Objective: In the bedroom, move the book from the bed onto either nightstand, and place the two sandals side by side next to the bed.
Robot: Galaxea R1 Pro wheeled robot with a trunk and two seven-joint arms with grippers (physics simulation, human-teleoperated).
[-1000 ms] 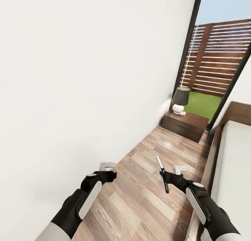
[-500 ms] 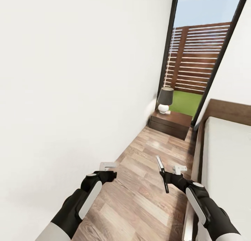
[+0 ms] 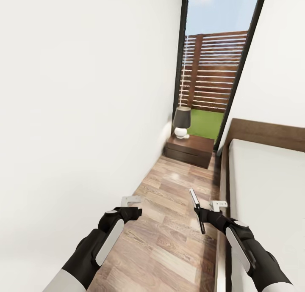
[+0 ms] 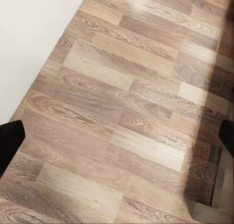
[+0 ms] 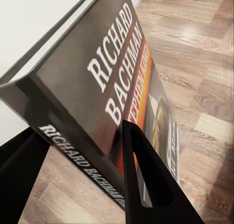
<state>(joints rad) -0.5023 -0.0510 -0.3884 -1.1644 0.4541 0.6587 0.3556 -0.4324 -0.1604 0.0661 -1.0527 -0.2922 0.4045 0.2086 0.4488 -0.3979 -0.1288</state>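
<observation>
While the right gripper (image 3: 202, 216) stays clamped on it, the thin glossy book (image 3: 196, 209) with grey, white and orange cover bands hangs edge-up above the pale wood-plank floor (image 3: 169, 237).
In the right wrist view the two black fingers (image 5: 146, 185) pinch the book's (image 5: 114, 95) lower edge (white lettering reads "Richard Bachman"). The left gripper (image 3: 129, 207) hovers over bare planks, jaws spread apart. Just beside the right arm runs the dark-brown wooden bed (image 3: 223, 186) with its smooth light-grey mattress. Well ahead, against the white wall, stands the low dark-brown two-drawer nightstand (image 3: 189, 150) bearing a dark-shaded, white-based lamp (image 3: 181, 121), before a tall dark-framed window (image 3: 214, 63).
</observation>
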